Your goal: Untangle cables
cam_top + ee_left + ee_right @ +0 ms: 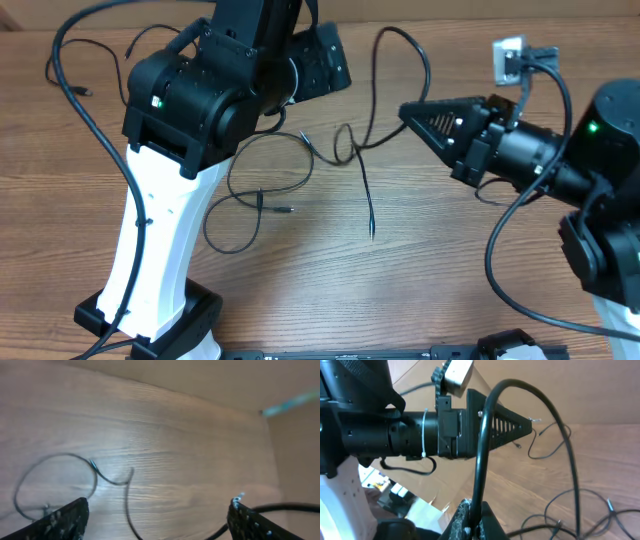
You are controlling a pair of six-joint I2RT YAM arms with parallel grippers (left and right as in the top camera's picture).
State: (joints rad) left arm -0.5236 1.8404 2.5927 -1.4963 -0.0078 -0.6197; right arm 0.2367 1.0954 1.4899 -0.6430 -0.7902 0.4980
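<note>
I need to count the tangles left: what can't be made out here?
Overhead: the left arm hides most of the left gripper and any cables beneath it.
Overhead: where strands cross beside the right gripper, which lies on top is too small to tell.
Left wrist: blur smears the strands; one runs off the bottom edge.
Right wrist: the bottom edge cuts off the fingers, so their grip on the held cable is unclear.
</note>
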